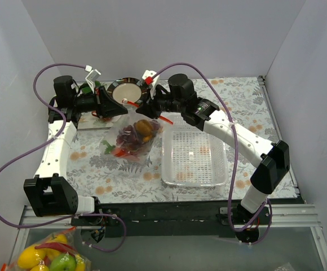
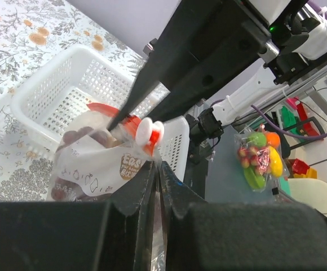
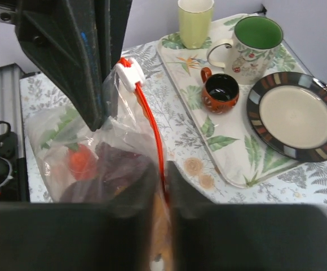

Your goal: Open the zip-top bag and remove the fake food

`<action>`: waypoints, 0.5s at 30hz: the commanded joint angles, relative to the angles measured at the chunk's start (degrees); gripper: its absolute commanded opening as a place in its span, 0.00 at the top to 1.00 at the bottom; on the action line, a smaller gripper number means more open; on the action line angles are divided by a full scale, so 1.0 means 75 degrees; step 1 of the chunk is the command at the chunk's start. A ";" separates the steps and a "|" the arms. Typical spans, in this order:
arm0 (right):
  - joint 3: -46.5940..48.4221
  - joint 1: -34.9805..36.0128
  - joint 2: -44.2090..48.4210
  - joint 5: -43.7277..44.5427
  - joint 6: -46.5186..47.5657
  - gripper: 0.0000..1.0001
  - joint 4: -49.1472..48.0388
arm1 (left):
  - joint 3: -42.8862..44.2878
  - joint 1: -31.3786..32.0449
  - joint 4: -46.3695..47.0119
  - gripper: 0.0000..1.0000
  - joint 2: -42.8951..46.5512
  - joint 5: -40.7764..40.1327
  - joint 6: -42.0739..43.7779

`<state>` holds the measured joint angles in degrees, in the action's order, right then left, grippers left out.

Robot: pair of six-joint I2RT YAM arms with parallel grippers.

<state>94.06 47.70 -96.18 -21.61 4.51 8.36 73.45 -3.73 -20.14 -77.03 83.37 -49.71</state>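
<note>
The zip-top bag [image 1: 134,138] hangs between my two grippers above the floral cloth, its red-orange zip strip [image 3: 154,127] running up to a white slider [image 3: 128,74]. Inside it show an orange fruit [image 1: 145,127], a red-purple grape bunch [image 1: 131,138] and a red piece [image 3: 80,161]. My left gripper [image 1: 122,114] is shut on the bag's clear edge [image 2: 157,169] just below the slider [image 2: 148,131]. My right gripper [image 1: 144,113] is shut on the zip strip [image 3: 163,172]. In each wrist view the other gripper's black fingers [image 3: 90,68] [image 2: 152,84] reach to the bag's mouth.
A clear perforated basket [image 1: 194,158] stands right of the bag, also in the left wrist view [image 2: 56,96]. A striped plate [image 1: 127,90] lies behind the grippers; a tray [image 3: 248,164] with mugs and cups is beside it. A bag of lemons and a green apple [image 1: 53,257] lies off the table, front left.
</note>
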 commanded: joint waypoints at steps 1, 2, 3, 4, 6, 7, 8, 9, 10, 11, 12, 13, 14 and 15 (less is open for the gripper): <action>-0.0178 -0.0208 0.0261 -0.0494 -0.0320 0.98 -0.0446 | -0.0160 0.0016 0.0529 0.93 0.0427 0.2594 -0.0355; -0.0399 -0.0220 0.0320 -0.0541 -0.0355 0.99 -0.0516 | -0.0195 0.0016 0.0599 0.73 0.0428 0.2583 -0.0425; -0.0494 -0.0255 0.0401 -0.0553 -0.0460 0.99 -0.0610 | -0.0207 0.0005 0.0681 0.55 0.0393 0.2583 -0.0496; -0.0564 -0.0278 0.0495 -0.0553 -0.0508 0.99 -0.0750 | -0.0184 0.0016 0.0693 0.42 0.0358 0.2583 -0.0543; -0.0705 -0.0302 0.0566 -0.0634 -0.0543 0.99 -0.0833 | -0.0207 0.0005 0.0670 0.31 0.0276 0.2571 -0.0497; -0.0740 -0.0302 0.0624 -0.0670 -0.0543 0.99 -0.0880 | -0.0242 0.0016 0.0670 0.30 0.0275 0.2548 -0.0427; -0.0741 -0.0302 0.0637 -0.0693 -0.0729 0.99 -0.0892 | -0.0359 0.0005 0.0681 0.29 0.0275 0.2478 -0.0287; -0.0741 -0.0302 0.0648 -0.0740 -0.0765 0.99 -0.0892 | -0.0441 0.0016 0.0693 0.28 0.0287 0.2257 -0.0216; -0.0764 -0.0302 0.0660 -0.0752 -0.0835 0.99 -0.0904 | -0.0535 0.0016 0.0705 0.28 0.0345 0.2162 -0.0122; -0.0764 -0.0302 0.0672 -0.0775 -0.0883 0.99 -0.0915 | -0.0756 0.0016 0.0717 0.28 0.0392 0.2068 0.0006; -0.0811 -0.0302 0.0695 -0.0799 -0.0918 0.99 -0.0939 | -0.0886 0.0016 0.0717 0.28 0.0450 0.1800 0.0228; -0.0823 -0.0302 0.0718 -0.0799 -0.0941 0.99 -0.0951 | -0.1026 0.0016 0.0717 0.28 0.0613 0.1682 0.0416; -0.0834 -0.0302 0.0730 -0.0799 -0.1000 0.99 -0.0974 | -0.1376 0.0016 0.0717 0.28 0.0743 0.1506 0.0603; -0.0846 -0.0302 0.0742 -0.0857 -0.1012 0.99 -0.0962 | -0.1518 0.0016 0.0612 0.26 0.0895 0.1226 0.1290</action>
<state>87.35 45.63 -94.94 -25.65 -0.89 7.20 66.67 -3.73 -14.72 -75.61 84.73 -49.78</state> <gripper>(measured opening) 0.031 0.716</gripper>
